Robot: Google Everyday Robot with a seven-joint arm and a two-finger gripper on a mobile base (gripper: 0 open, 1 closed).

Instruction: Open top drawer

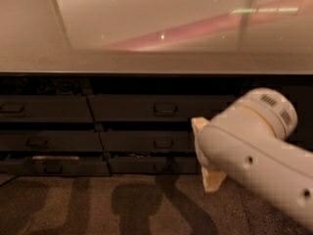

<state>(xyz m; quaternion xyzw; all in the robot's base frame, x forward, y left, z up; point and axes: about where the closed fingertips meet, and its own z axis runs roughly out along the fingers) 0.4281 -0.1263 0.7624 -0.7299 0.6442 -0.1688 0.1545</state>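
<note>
Hovering low on the right, the cream two-finger gripper (205, 153) has its fingers spread apart, holding nothing; the wide dark grey top drawer (127, 108) looks shut, under the glossy beige counter (146, 62)

Beneath the glossy flat table (146, 62), the wide dark grey top drawer (127, 109) sat in the upper row, a narrower dark drawer front (44, 109) to its left and a shallower dark drawer front (142, 142) below it. The pale two-finger tool (205, 152) hung before the top drawer's right end, on the white rounded arm (254, 151) entering from the right
</note>
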